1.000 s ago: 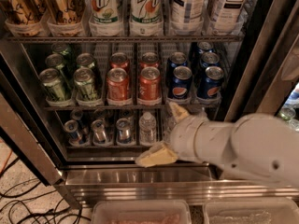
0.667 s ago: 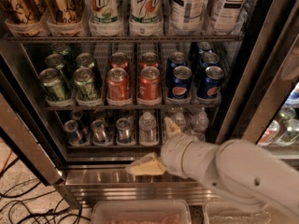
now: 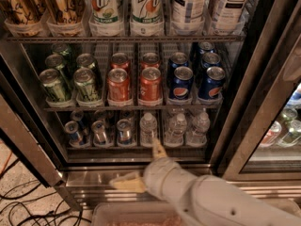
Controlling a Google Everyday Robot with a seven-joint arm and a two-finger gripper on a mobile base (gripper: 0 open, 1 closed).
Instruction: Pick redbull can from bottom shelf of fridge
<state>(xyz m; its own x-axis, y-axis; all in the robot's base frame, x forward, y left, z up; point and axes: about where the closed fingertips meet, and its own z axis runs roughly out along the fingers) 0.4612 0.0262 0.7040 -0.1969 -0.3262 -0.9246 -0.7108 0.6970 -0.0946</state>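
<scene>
The fridge (image 3: 235,140) stands with its door open. Its bottom shelf (image 3: 136,147) holds several slim blue-and-silver redbull cans (image 3: 124,131) in the left lanes and small clear water bottles (image 3: 177,128) in the right lanes. My gripper (image 3: 141,166) is low in front of the fridge's steel sill, below and outside the shelf. Its tan fingers (image 3: 127,182) are spread apart, one pointing left and one up toward the shelf. It holds nothing. The white arm (image 3: 211,201) comes in from the lower right.
The rack above holds green, red (image 3: 150,84) and dark-blue Pepsi cans (image 3: 181,83). Tall bottles stand on the top rack. The glass door (image 3: 277,126) is at the right. Cables lie on the floor at lower left (image 3: 28,206). A clear bin (image 3: 122,215) sits at the bottom edge.
The gripper has drawn back down and to the left, out from in front of the bottom shelf. The water bottles it covered now show. It has taken nothing.
</scene>
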